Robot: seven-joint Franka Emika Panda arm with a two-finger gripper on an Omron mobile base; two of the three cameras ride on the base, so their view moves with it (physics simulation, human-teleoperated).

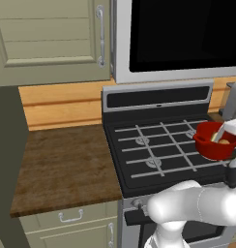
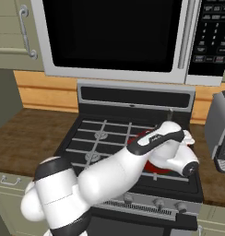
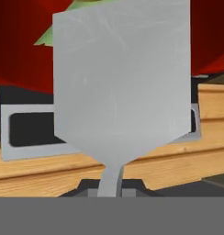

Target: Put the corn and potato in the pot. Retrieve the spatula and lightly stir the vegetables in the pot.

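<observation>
spatula (image 3: 120,82) fills the middle of the hand view, its flat pale grey blade broad side on to the camera and its thin neck running down to the tool (image 3: 110,190) at the bottom edge. the tool is closed tight on the spatula's handle, with the dark finger tips (image 3: 86,188) showing just beside the neck. behind the blade's upper part lies the red of the pot (image 3: 22,41), and a strip of yellow-green corn (image 3: 49,36) peeks out past the blade's upper left corner.

in the left base view the pot (image 1: 213,147) stands on the right side of the stove (image 1: 158,150), on the dark grates, with the white hand reaching down into it from the right. a small golden-brown potato (image 1: 224,142) rests inside the pot, just beside a pale sliver (image 1: 217,137) that may be the corn or the blade; which one cannot be told. in the right base view the arm lies across the stove and covers most of the pot (image 2: 143,136), so that no more than a red edge shows.

around the stove: a brown wooden surface (image 1: 62,169) to its left, a microwave (image 2: 114,37) above it, pale green cabinets (image 1: 47,38) at upper left, and a grey coffee machine on the right.
</observation>
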